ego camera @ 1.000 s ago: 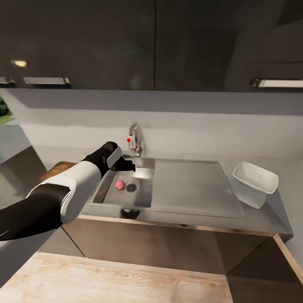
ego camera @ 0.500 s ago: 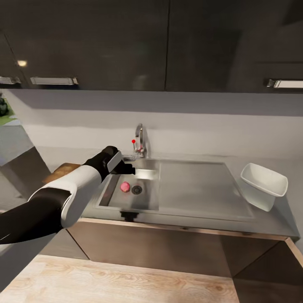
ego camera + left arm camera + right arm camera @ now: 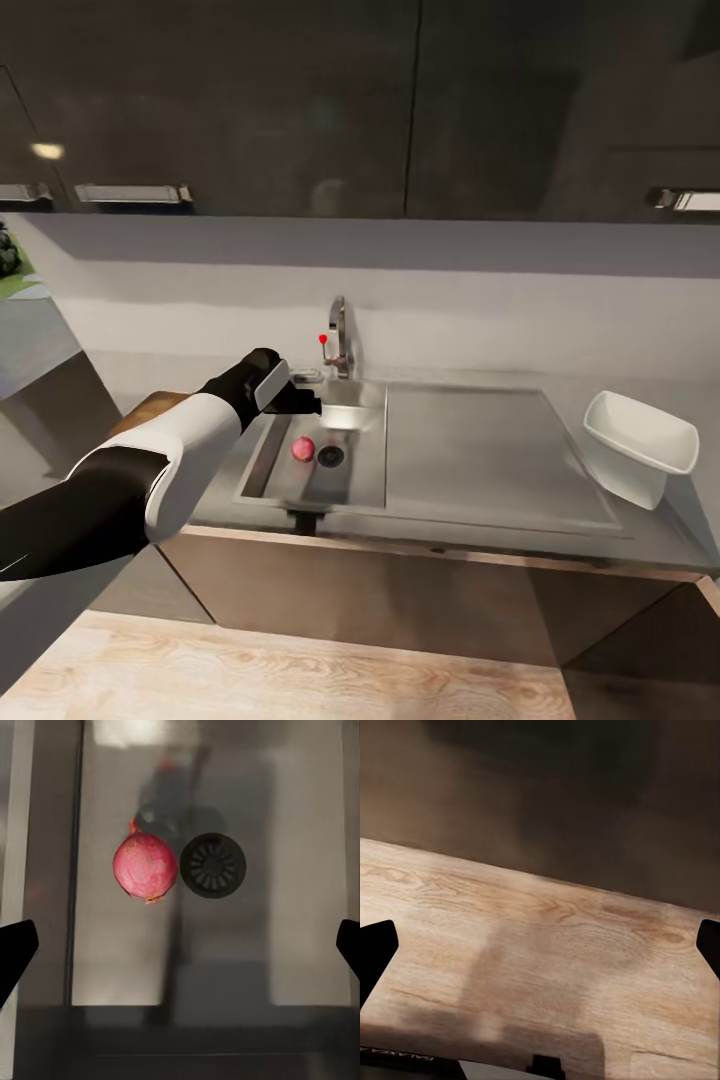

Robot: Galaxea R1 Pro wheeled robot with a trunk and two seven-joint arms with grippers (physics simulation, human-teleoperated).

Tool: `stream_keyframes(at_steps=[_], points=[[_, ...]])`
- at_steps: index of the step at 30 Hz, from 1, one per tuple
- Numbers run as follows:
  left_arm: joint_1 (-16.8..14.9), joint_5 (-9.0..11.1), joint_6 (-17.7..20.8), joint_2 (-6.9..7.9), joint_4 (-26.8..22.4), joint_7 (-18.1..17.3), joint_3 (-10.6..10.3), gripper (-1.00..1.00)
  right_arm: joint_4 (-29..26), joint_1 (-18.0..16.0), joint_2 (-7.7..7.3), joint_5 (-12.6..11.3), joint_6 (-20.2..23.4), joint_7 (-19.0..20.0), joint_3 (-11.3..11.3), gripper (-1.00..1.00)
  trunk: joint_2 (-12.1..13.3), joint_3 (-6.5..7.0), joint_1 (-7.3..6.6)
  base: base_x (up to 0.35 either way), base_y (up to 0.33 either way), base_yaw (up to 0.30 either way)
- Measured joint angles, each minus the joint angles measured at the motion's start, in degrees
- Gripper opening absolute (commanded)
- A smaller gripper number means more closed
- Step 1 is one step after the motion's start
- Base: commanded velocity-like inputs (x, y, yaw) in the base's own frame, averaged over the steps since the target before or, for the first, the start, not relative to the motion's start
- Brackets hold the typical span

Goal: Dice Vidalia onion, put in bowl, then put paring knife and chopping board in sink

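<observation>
The pinkish-red Vidalia onion (image 3: 303,449) (image 3: 145,867) lies on the floor of the grey steel sink (image 3: 270,455), just beside the round drain (image 3: 331,456) (image 3: 213,865). My left gripper (image 3: 305,402) hovers above the basin's far left part, open, with nothing between its fingertips (image 3: 16,951). The onion sits apart from them, below. The white bowl (image 3: 640,446) stands on the steel countertop (image 3: 480,520) at the right. A corner of the brown chopping board (image 3: 150,405) peeks out behind my left arm. My right gripper (image 3: 540,952) is open over wooden floor.
A chrome tap (image 3: 340,335) with a red knob rises behind the basin. The flat drainboard (image 3: 480,450) stretches between basin and bowl. Dark wall cabinets (image 3: 300,100) hang above. Dark grey cabinet fronts (image 3: 400,600) stand below the counter, over wooden floor (image 3: 250,680).
The whole picture has shifted, so the camera turned left. The left gripper holds about the same place over the basin, still open. The onion has not moved.
</observation>
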Motion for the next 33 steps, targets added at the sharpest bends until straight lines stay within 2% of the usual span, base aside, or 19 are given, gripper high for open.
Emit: stream_keyframes(at_steps=[8,24,33], points=[[0.0,0.0,0.0,-0.02,0.0,0.0,0.0,1.0,0.0,0.0,-0.05,0.0,0.0,0.0,0.0,1.0,0.0,-0.27,0.02,0.041,0.0,0.0],[0.4,0.0,0.0,0.0,0.0,0.0,-0.1,1.0,0.0,0.0,-0.02,0.0,0.0,0.0,0.0,1.0,0.0,-1.69,0.02,0.002,0.0,0.0],[0.9,0.0,0.0,0.0,0.0,0.0,-0.1,1.0,0.0,0.0,-0.07,0.0,0.0,0.0,0.0,1.0,0.0,-2.51,0.01,0.082,0.002,0.0]])
